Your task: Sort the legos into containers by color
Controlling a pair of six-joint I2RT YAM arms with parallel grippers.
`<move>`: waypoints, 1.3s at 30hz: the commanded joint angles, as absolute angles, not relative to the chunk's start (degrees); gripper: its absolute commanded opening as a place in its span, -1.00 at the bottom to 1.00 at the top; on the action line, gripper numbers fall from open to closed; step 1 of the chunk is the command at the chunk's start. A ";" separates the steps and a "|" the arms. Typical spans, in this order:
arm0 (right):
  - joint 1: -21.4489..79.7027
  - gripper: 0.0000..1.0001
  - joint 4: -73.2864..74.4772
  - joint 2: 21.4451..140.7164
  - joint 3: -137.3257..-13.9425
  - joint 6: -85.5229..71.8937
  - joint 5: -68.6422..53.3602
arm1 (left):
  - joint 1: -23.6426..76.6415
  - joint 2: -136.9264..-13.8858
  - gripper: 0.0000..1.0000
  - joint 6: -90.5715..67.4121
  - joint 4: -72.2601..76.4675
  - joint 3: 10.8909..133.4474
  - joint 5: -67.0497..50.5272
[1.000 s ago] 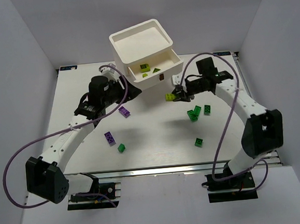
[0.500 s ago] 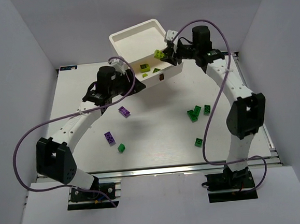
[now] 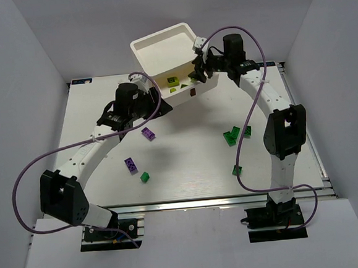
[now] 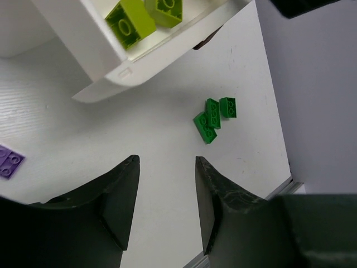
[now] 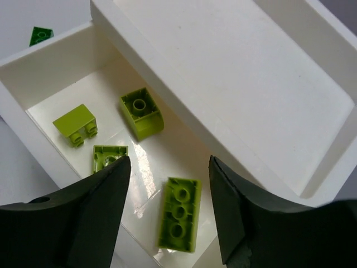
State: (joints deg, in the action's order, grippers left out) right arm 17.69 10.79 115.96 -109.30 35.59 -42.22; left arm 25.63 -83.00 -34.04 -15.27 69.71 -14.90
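Note:
The white drawer unit (image 3: 141, 57) stands at the back, and its top drawer (image 5: 33, 89) is pulled out. My right gripper (image 5: 169, 162) hangs open over that drawer, in the top view (image 3: 196, 72). A yellow-green lego (image 5: 179, 214) lies upside down on the drawer floor under its jaws, free of both fingers. Three more yellow-green legos (image 5: 141, 113) lie in the same drawer. My left gripper (image 4: 167, 162) is open and empty above the table, by the drawer's front left corner (image 3: 155, 103). Purple legos (image 3: 148, 133) and dark green legos (image 3: 232, 135) lie on the table.
A second purple brick (image 3: 130, 165) and a green one (image 3: 145, 176) lie front left; another green one (image 3: 236, 170) lies front right. An open tray (image 3: 136, 47) tops the unit. A brown handle (image 3: 192, 92) sticks out of the drawer front.
My right arm carried a yellow-green lego from the table up over the open drawer and let it go. My left gripper stayed beside the drawer and its jaws narrowed.

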 commanded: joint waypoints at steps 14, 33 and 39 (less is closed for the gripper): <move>15.64 -1.00 43.83 104.05 -104.15 74.07 -62.24 | 25.31 -63.99 -0.57 -40.86 -23.46 51.52 -5.80; 21.09 -1.00 15.12 113.20 -100.01 53.70 -30.23 | 24.79 -58.36 0.50 -42.71 -26.98 47.73 -1.67; 22.06 -1.00 15.03 118.29 -107.82 50.63 -30.06 | 24.79 -58.09 0.51 -42.98 -27.51 47.72 -1.14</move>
State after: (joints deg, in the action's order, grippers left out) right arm 21.43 24.01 116.77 -100.97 52.69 -31.62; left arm 24.97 -59.40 -42.61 -26.92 48.14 -2.26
